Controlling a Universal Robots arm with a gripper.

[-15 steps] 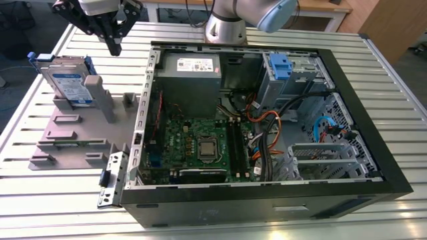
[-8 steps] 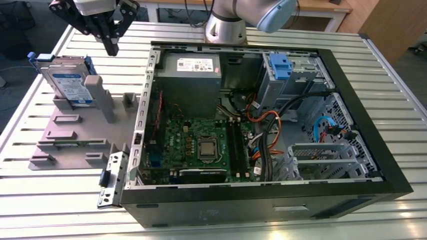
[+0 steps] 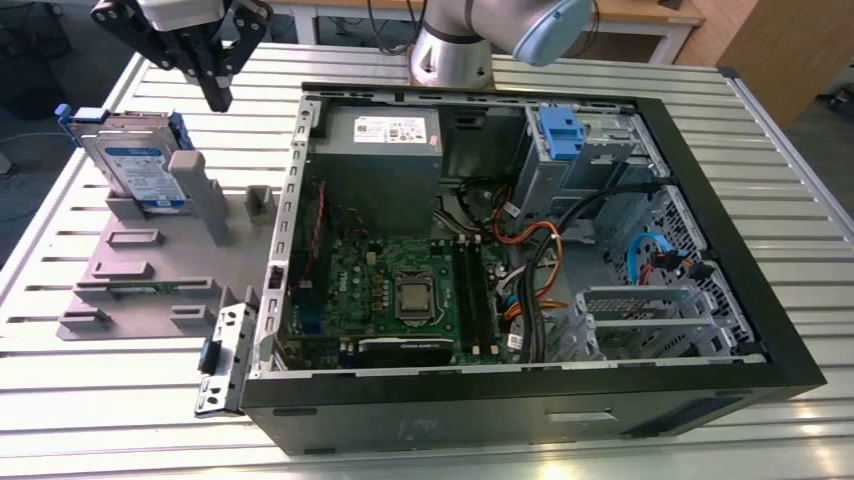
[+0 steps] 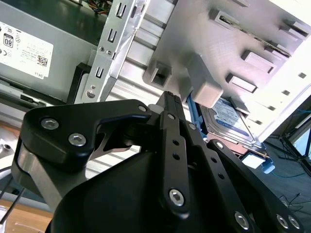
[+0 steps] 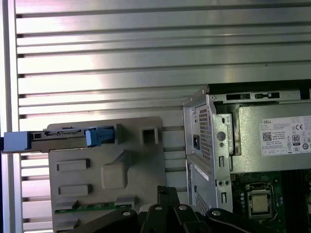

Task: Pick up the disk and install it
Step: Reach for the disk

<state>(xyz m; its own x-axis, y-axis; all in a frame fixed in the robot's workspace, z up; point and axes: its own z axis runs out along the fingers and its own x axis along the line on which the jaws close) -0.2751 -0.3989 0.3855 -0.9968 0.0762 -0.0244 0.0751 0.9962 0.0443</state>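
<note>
The disk point(image 3: 138, 165) stands on edge in a slot of the grey holder plate point(image 3: 147, 270), its blue-and-white label facing forward and blue rails along its edges. In the first wrist view the disk point(image 5: 63, 137) shows edge-on; in the second wrist view the disk point(image 4: 228, 114) leans behind a grey post. My gripper point(image 3: 218, 98) hangs above the table, a little behind the disk and toward the exterior view's right of it, touching nothing. Its black fingers meet at the tip in both wrist views, so the gripper point(image 4: 168, 97) point(image 5: 167, 190) is shut and holds nothing.
The open computer case point(image 3: 721, 200) lies at the holder's right in the exterior view, with a grey power supply point(image 3: 380, 150), motherboard and cables inside. A blue clip point(image 3: 561, 130) sits at the drive bay. A loose metal bracket point(image 3: 227, 360) lies by the case's front corner.
</note>
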